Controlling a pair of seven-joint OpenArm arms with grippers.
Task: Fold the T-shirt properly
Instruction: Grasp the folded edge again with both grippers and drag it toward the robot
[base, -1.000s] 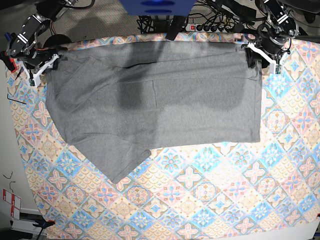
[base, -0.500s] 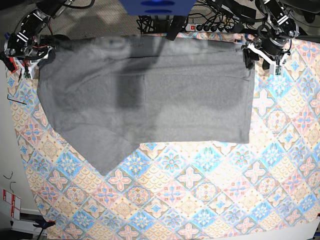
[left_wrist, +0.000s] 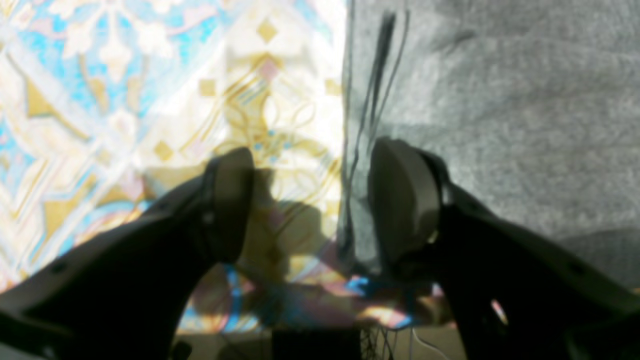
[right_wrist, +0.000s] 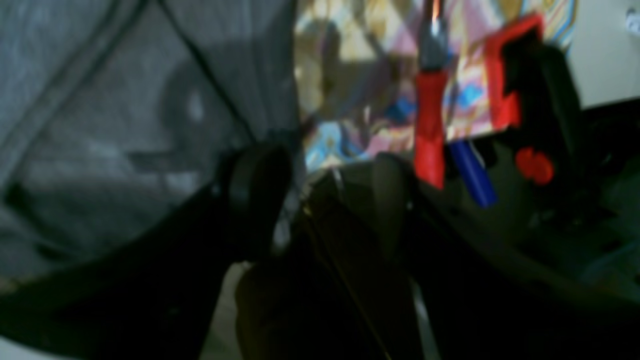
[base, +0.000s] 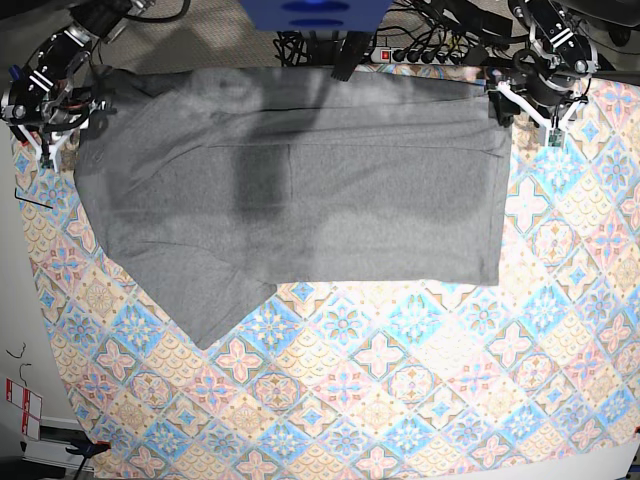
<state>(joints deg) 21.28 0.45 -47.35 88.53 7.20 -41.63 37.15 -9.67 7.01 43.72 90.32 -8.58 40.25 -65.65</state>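
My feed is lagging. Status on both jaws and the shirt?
Left gripper open at shirt's edge. Right gripper open at the other corner. T-shirt flat on tablecloth, one sleeve poking out. Nothing in the way.

T-shirt (base: 300, 190) lies on tablecloth (base: 420, 380), toward its far edge.

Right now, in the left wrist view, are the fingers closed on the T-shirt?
No, the fingers stand apart, with the T-shirt edge and the tablecloth showing between them.

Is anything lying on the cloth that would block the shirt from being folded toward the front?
Nothing visible does. The shirt lies flat, and the tablecloth in front of it shows only its pattern, with no objects on it.
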